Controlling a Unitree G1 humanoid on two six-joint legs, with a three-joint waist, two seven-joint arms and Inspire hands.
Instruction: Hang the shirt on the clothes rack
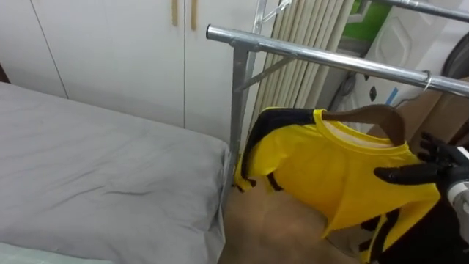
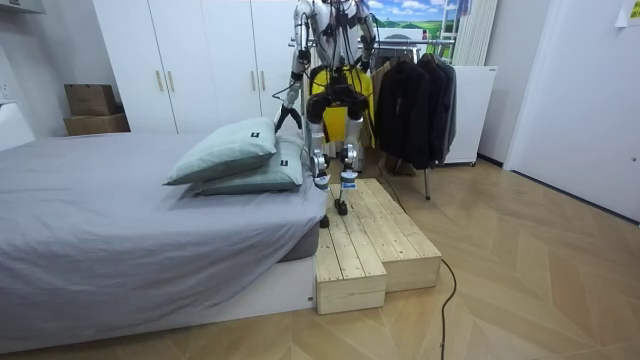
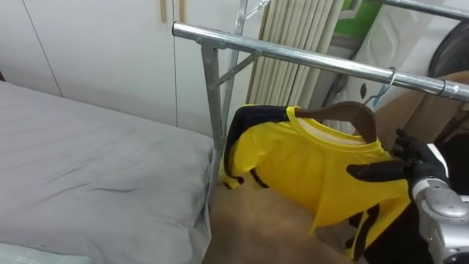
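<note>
Robot's right hand [image 1: 423, 173] is coming in from the right edge of the eye views and is open at the yellow shirt's shoulder. The thumb [image 1: 390, 174] is lying across the front of the cloth, and the other fingers are curling up behind the shoulder edge, but the hand is not pinching the shirt there.

The shirt is hanging on a wooden hanger [image 1: 377, 116], and the hanger's metal hook [image 1: 427, 79] is sitting over the metal rail [image 1: 315, 55] of the clothes rack. The shirt is hanging tilted, with its black-trimmed sleeve pointing towards the rack's upright post [image 1: 238, 95]. Just beside this post, the grey bed [image 1: 95, 176] is stretching away to the left, and a white wardrobe [image 1: 110, 51] is standing behind it.

In the room view the robot is standing on a wooden platform [image 2: 370, 240] between the bed and the rack, facing the rack. Its left hand [image 2: 284, 113] is hanging low near the pillows [image 2: 225, 150]. Dark clothes [image 2: 415, 105] are hanging further along the rack, on the room view's right.
</note>
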